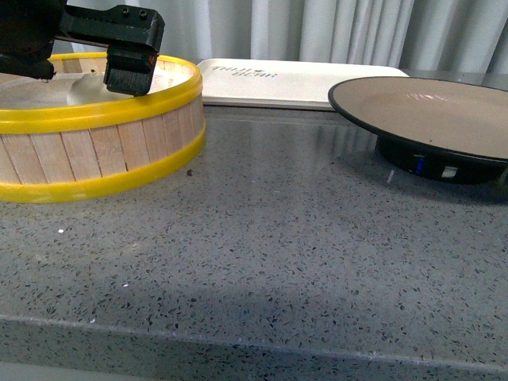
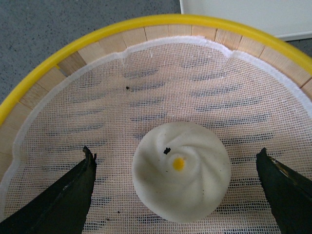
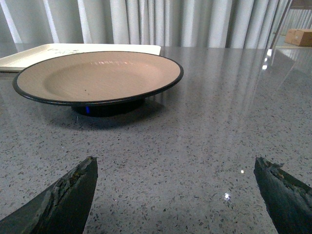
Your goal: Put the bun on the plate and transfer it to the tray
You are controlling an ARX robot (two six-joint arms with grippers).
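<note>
Fingers (image 2: 68, 200) of the left gripper (image 2: 174, 153) are spread wide, folks, one dark tip on either side of the bun (image 2: 187, 195), and neither tip touches it. There's clear mesh showing on both sides. The bun sits on the white mesh liner (image 2: 195, 87) in the steamer basket (image 2: 146, 22), pleats swirling in to a small yellow dot, with a dark speck just beside the dot. From the front, the left arm (image 1: 103, 28) hangs over the yellow-rimmed basket, its black head dipped just inside the rim.

Over to the other side: the right gripper (image 3: 175, 163) has its fingers (image 3: 73, 195) parted too, nothing between them but speckled grey tabletop (image 1: 262, 262). Ahead of those tips stands the plate (image 3: 97, 78), beige-tan inside, black rim, raised on a black foot with a spot of blue on it. It is bare inside.

Widen out. Basket at the left of the tabletop, plate at the right, well apart, open grey stone between them. Behind both lies the tray (image 1: 294, 83), flat and cream-white, dark lettering at the end nearer the basket. Its near edge runs just behind the basket's rim and the plate's rim overlaps its other end from the front. Pale curtains (image 1: 317, 28) close off the back, and a cardboard box (image 3: 300, 36) sits far off beyond the tabletop.
</note>
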